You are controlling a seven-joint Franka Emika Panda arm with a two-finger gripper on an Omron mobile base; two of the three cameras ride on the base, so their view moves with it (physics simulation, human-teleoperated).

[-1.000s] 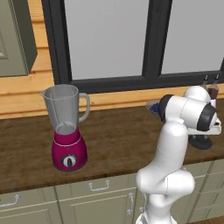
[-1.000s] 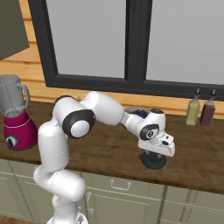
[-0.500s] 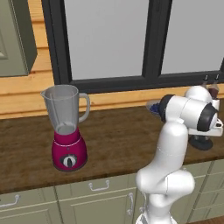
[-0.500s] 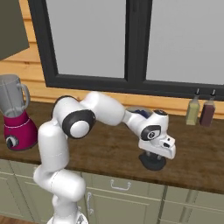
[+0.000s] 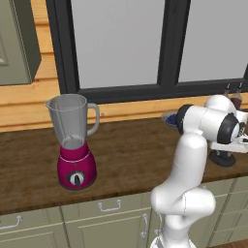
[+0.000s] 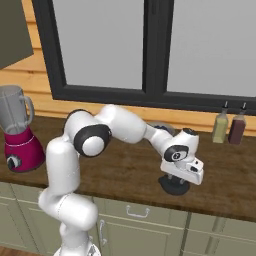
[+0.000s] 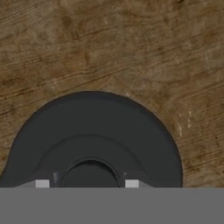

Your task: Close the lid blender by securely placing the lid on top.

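The blender (image 5: pixel 72 140) stands open-topped at the left of the wooden counter, a clear grey jar on a magenta base; it also appears at the far left as blender (image 6: pixel 17 135). The lid (image 6: pixel 174 186), a low round black cap, lies flat on the counter far to the right, near the front edge. My gripper (image 6: pixel 176 179) points straight down onto it. In the hand view the lid (image 7: pixel 92 131) sits directly below, and the fingertips (image 7: pixel 42 183) are on either side of its raised central knob. The gripper (image 7: pixel 86 183) is open around that knob.
Two bottles (image 6: pixel 220 127) stand by the window sill at the back right. A small dark blue bowl (image 5: pixel 169 117) sits behind my arm. A wall cabinet (image 5: pixel 17 38) hangs above the blender's left. The counter's front edge (image 6: pixel 150 202) runs just before the lid.
The fingers are open around the lid's knob. The hand has settled slightly lower over the lid; the blender has not moved.
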